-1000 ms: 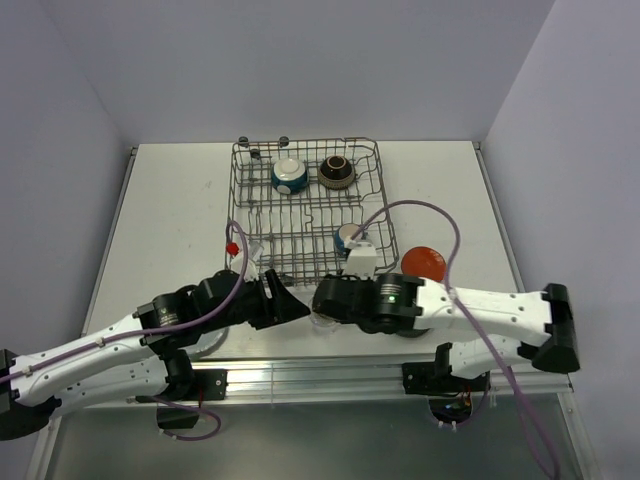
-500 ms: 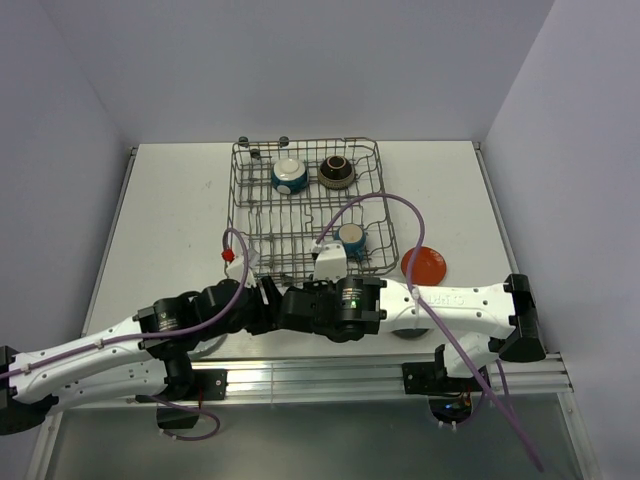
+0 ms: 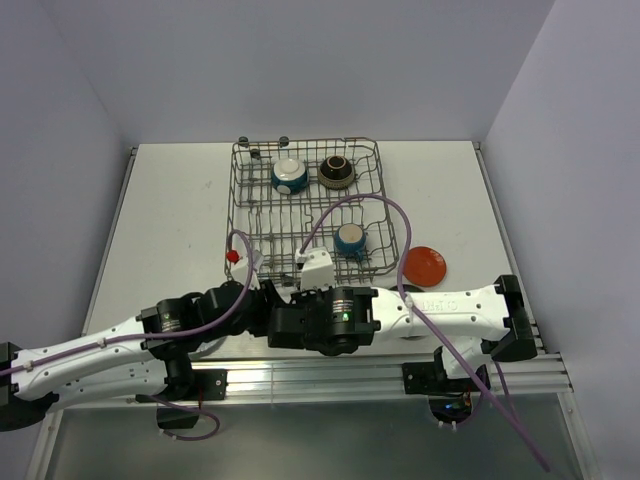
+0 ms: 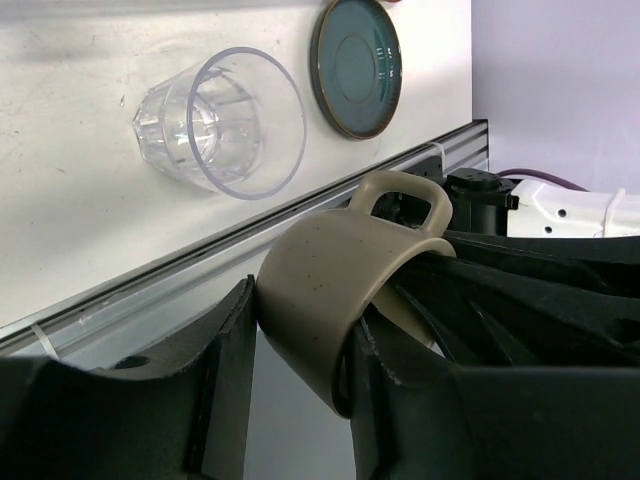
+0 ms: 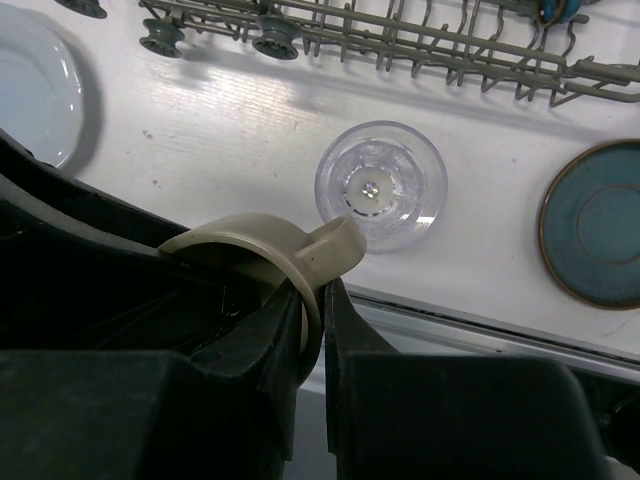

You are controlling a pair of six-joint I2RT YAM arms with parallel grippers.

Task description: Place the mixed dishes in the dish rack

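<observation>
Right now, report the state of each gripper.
Left gripper: appears closed around the beige cup.
Right gripper: closed, pinching the beige cup's rim by the handle.

Two arms, left arm (image 3: 90,355) and right arm (image 3: 450,305): white link shells, black joint housings, purple cables (image 3: 352,197) looping off each wrist, small green light (image 3: 346,313) on right wrist housing, matte black end effector fingers (image 4: 225,370).

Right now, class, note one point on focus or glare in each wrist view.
Left wrist: clear glass and teal plate are sharp; the near left gripper fingers are dark and soft. Right wrist: glare whitens the table beside the dish rack; the beige mug is evenly lit.
</observation>
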